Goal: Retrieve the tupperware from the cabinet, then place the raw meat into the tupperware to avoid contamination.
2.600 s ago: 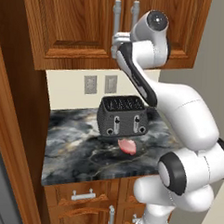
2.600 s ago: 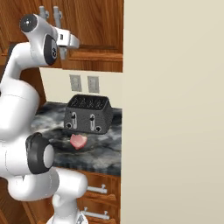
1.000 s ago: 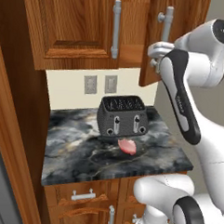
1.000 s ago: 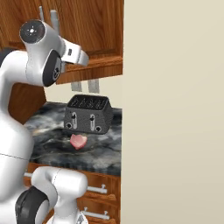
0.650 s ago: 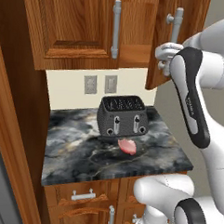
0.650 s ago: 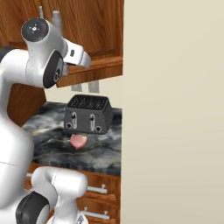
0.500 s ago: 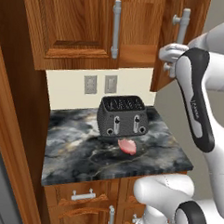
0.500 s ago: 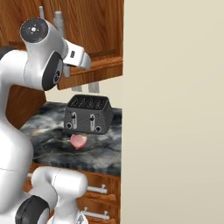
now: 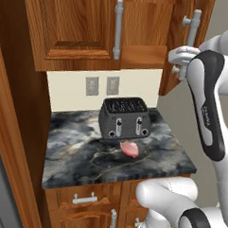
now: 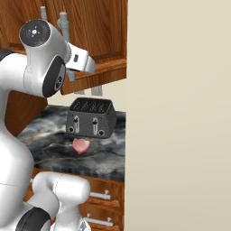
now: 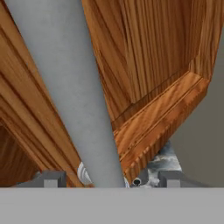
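Observation:
The cabinet (image 9: 73, 24) hangs above the counter, its left door closed and its right door (image 9: 176, 24) swung out toward me. My gripper (image 9: 181, 59) is at the lower end of that door's grey bar handle (image 9: 192, 25). In the hand view the handle (image 11: 65, 87) runs between my fingertips (image 11: 50, 179) with a gap on each side, so the gripper (image 11: 109, 180) is open. The raw meat (image 9: 129, 149), a pink slab, lies on the counter in front of the toaster, and the right base view shows the raw meat (image 10: 81, 145) too. The tupperware is out of view.
A dark grey toaster (image 9: 124, 117) stands at the back of the dark marble counter (image 9: 76, 152). Drawers with short handles (image 9: 85, 198) sit below. A tall wooden panel (image 9: 11, 129) bounds the left, and a beige wall (image 10: 180, 113) bounds the right.
The right cabinet door has swung further open to the right, and my arm has moved right with its handle. Toaster and meat have not moved.

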Motion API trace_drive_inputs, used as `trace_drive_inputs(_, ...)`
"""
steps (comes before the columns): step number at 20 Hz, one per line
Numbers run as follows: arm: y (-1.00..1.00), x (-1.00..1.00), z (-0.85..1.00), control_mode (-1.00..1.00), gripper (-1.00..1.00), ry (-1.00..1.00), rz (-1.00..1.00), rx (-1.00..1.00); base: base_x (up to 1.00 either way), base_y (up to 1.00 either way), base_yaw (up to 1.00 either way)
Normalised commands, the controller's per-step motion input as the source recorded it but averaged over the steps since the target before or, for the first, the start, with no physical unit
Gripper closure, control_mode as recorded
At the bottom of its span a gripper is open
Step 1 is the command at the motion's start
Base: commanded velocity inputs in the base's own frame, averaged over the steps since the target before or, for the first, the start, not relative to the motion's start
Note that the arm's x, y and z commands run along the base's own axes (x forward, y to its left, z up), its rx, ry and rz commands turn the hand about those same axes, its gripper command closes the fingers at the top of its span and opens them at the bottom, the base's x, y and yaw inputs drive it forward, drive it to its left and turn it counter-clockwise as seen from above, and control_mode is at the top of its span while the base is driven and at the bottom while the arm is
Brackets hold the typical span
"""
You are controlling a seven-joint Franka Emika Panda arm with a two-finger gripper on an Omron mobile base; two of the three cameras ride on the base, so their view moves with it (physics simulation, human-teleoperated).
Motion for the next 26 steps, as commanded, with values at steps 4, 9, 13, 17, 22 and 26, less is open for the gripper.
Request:
trace_drive_inputs(4,0.04,-0.29,0.09,-1.00,-1.00,0.00,0.00,-0.01,0.00,0.00,0.00)
trace_drive_inputs(9,0.17,-0.64,0.15,-1.00,-1.00,-0.01,0.00,-0.08,0.00,0.00,0.00)
trace_drive_inputs(13,0.30,-0.44,0.03,-1.00,-1.00,0.01,0.00,-0.10,0.00,0.00,0.00)
trace_drive_inputs(17,0.63,0.00,0.00,-1.00,-1.00,0.13,0.04,-0.20,0.00,0.00,0.00)
trace_drive_inputs(22,0.60,0.07,0.02,-1.00,-1.00,0.13,0.13,-0.28,0.00,0.00,0.00)
trace_drive_inputs(26,0.36,0.30,-0.02,-1.00,-1.00,0.13,0.12,-0.27,0.00,0.00,0.00)
